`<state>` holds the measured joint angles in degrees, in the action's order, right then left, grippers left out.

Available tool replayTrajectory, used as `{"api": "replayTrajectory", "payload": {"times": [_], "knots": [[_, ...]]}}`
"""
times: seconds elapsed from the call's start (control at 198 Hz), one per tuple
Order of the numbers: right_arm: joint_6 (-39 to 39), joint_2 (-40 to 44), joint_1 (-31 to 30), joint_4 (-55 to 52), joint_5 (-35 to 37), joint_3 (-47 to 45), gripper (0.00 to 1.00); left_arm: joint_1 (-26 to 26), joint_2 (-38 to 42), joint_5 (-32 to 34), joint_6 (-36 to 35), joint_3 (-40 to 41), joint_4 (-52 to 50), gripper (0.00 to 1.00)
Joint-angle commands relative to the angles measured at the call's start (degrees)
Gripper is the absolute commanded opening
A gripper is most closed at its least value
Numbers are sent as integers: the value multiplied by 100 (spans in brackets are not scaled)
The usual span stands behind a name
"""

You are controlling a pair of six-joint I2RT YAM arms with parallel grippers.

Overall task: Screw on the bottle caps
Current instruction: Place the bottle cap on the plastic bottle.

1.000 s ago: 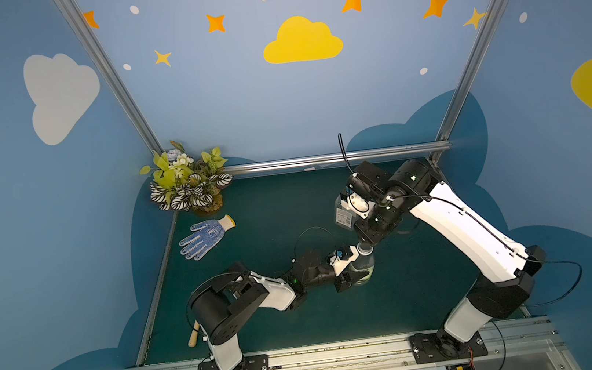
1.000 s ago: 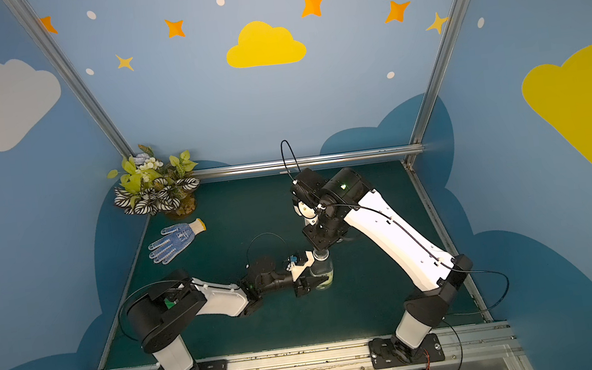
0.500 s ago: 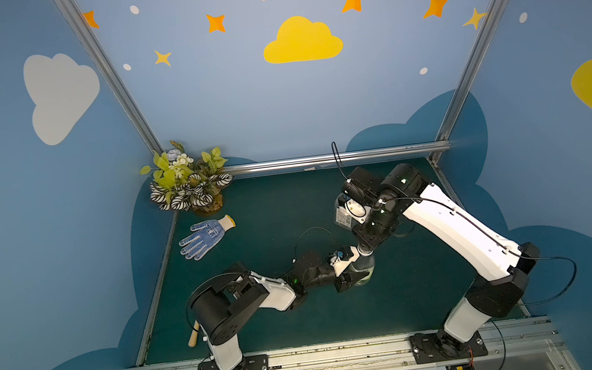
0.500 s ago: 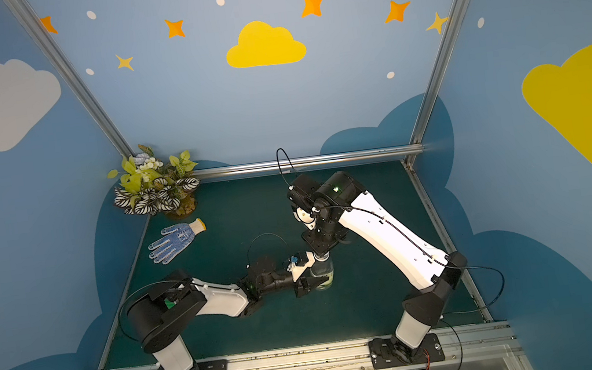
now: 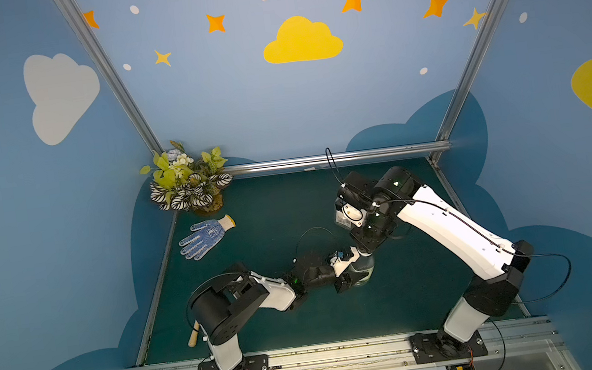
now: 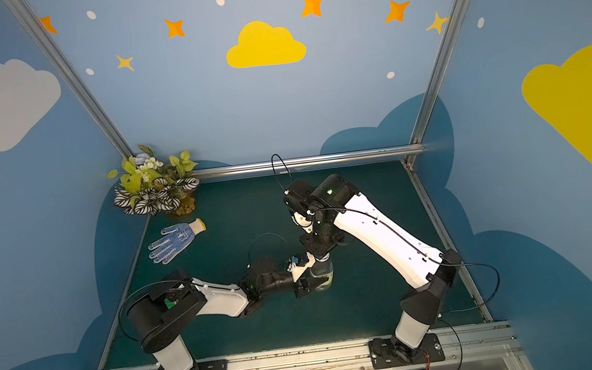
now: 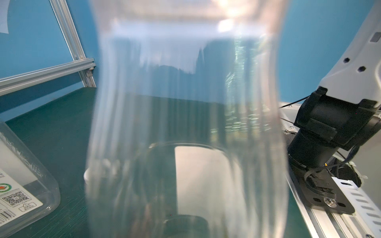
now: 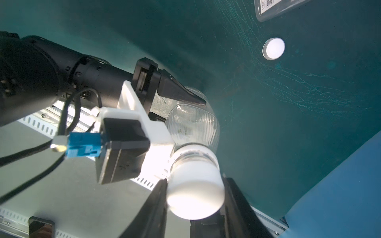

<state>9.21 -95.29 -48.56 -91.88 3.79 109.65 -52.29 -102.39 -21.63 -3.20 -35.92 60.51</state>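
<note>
In both top views the slim round bottle (image 5: 365, 270) (image 6: 324, 275) stands upright on the green mat (image 5: 270, 204), about 4 o'clock from its middle. The left gripper (image 5: 353, 277) reaches in from 9 o'clock, clamped around the bottle's body, and the right gripper (image 5: 364, 254) sits over its neck. A blue-dotted glove (image 5: 204, 237) lies at 10 o'clock, a potted plant (image 5: 190, 185) in the 11 o'clock corner. The left wrist view is filled by the blurred bottle, the square bottle (image 7: 24, 185) apart from it. In the right wrist view the right gripper's jaws pinch a white cap (image 8: 194, 191) on the bottle's neck — nearly closed — and a second cap (image 8: 273, 48) lies flat on the mat near the square bottle.
</note>
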Motion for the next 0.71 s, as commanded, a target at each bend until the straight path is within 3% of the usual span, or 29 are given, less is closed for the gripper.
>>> {"api": "replayTrajectory", "payload": {"times": [0.0, 0.702], "knots": [[80, -66, -52, -997, 186, -7, 39, -25, -70, 5, -51, -178, 76, 51], [-14, -245, -121, -1099, 174, -17, 46, -35, -90, 40, -50, -126, 160, 51]]}}
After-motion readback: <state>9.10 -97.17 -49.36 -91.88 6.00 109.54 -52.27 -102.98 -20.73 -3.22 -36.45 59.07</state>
